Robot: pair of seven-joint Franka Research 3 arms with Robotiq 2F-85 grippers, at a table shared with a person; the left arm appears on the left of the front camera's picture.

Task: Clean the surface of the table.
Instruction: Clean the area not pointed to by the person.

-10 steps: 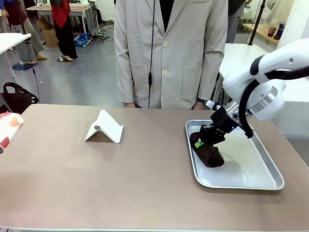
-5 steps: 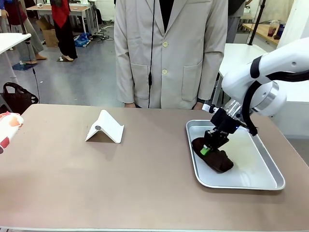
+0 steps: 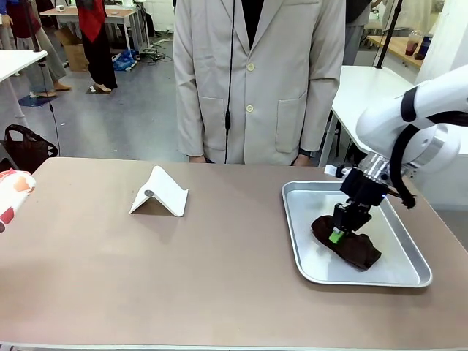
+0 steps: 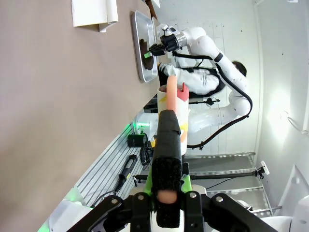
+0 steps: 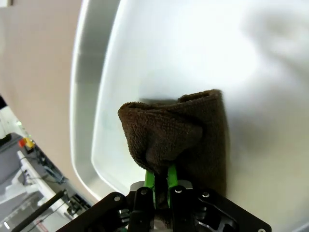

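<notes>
Table point(image 3: 219, 270), where does it sit?
Right across the front view, brownish top, with a person in a pale coat point(image 3: 256, 80) standing at its far edge.
What's on it?
A white folded stand point(image 3: 159, 192) left of centre, and a silver tray point(image 3: 307, 191) on the right, well apart from it.
And the right end effector point(image 3: 336, 235)?
Down in the tray, jaws pinching a fold of the dark brown cloth point(image 3: 355, 248) lying there.
The left end effector point(image 4: 167, 121)?
Slightly apart; something sits between the jaws.
</notes>
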